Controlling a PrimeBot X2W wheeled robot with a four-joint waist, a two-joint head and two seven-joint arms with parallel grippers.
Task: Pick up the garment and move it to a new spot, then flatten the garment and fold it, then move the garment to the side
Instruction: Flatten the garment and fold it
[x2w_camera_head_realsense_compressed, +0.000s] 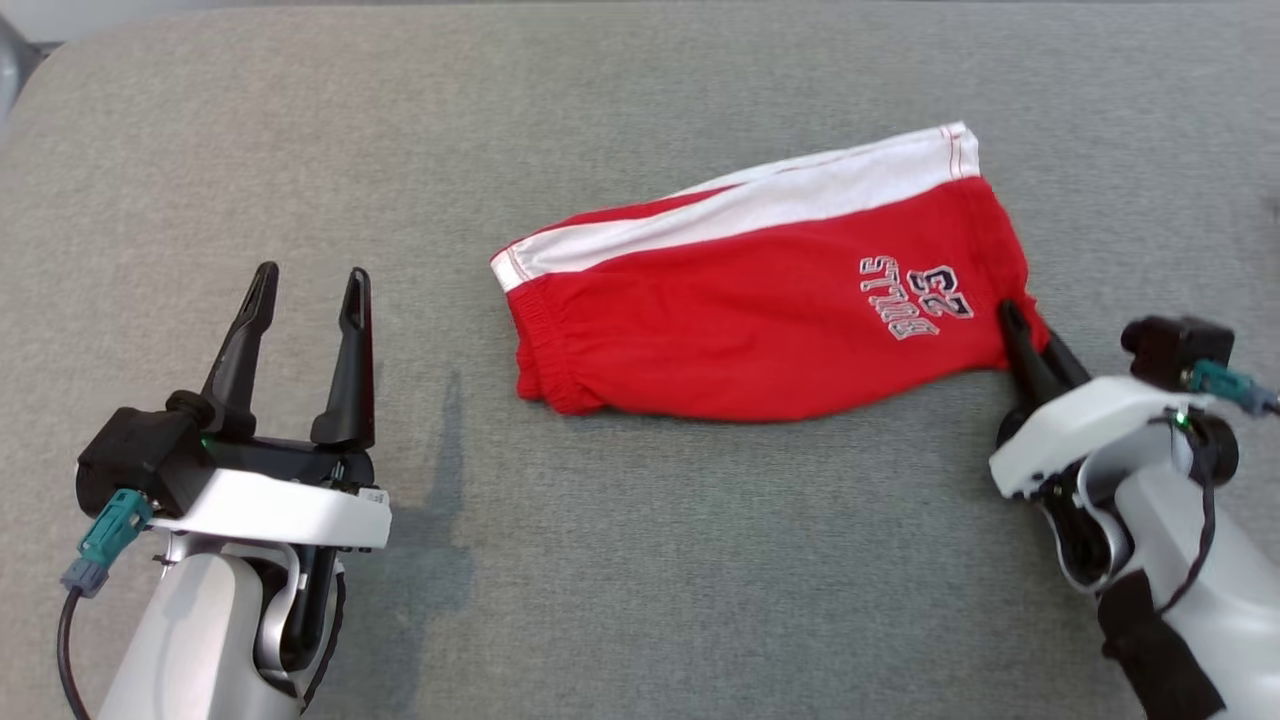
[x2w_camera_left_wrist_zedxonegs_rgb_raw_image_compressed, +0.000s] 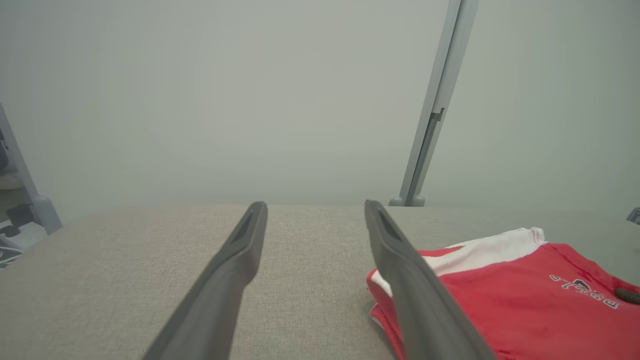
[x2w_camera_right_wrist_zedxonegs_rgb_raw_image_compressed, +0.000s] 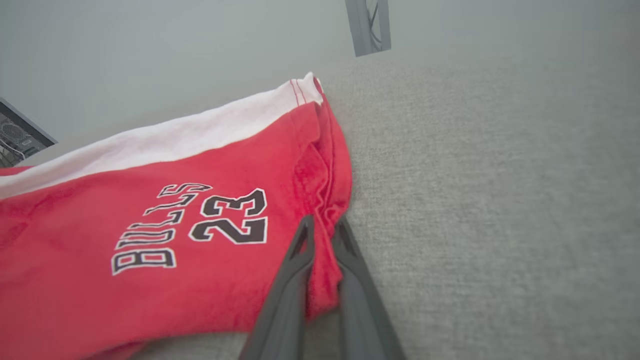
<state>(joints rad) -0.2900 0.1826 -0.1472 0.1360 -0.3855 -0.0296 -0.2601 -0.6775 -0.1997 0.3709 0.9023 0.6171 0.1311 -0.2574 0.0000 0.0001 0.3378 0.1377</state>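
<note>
The right gripper (x2w_camera_head_realsense_compressed: 1028, 325) clamps the near right corner of the red garment (x2w_camera_head_realsense_compressed: 760, 320), lying lengthwise left to right on the grey surface (x2w_camera_head_realsense_compressed: 640, 560), its other end nearer the open, empty left gripper (x2w_camera_head_realsense_compressed: 310, 285), well apart.

Head looks down; wrist views low, near surface; all share garment (x2w_camera_head_realsense_compressed: 760, 330).

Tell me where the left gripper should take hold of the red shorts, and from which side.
Take the gathered waistband corner of the red shorts, coming in low from the robot's left. That end faces the open left gripper, its bunched elastic gives the fingers a thick edge, and the right gripper pinches the opposite hem.
</note>
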